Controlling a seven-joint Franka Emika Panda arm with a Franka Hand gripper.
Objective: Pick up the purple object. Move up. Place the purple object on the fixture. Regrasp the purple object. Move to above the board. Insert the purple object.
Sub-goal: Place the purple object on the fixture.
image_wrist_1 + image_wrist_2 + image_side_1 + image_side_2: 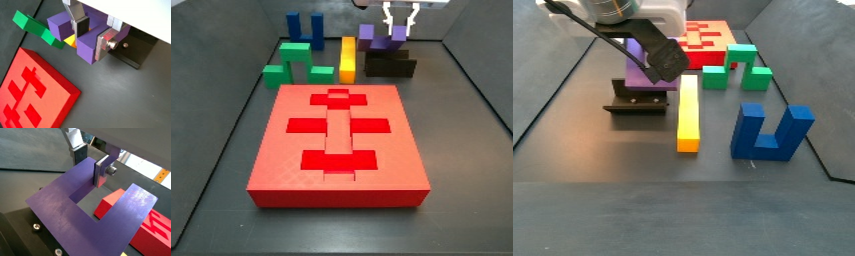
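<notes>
Reading a side view from left to right, the green block (294,62) and the blue block (303,25) come first, then the yellow bar (348,57), then the purple object (380,40) held in the air above the fixture (389,66) at the far right, with the hand (400,28) directly above it. The board (339,146) lies nearer the camera, well apart from the fixture.

In a wrist view the hand (91,36) stands straddling one prong of the purple object (87,50): one silver finger (101,46) lies flat against the prong's outer face, its partner down in the slot between the prongs. The jaws are closed on that prong and hold it.

My judgement is that the placing is under way. The prongs rise toward the hand, and the object should next be lowered onto the fixture and let go.
</notes>
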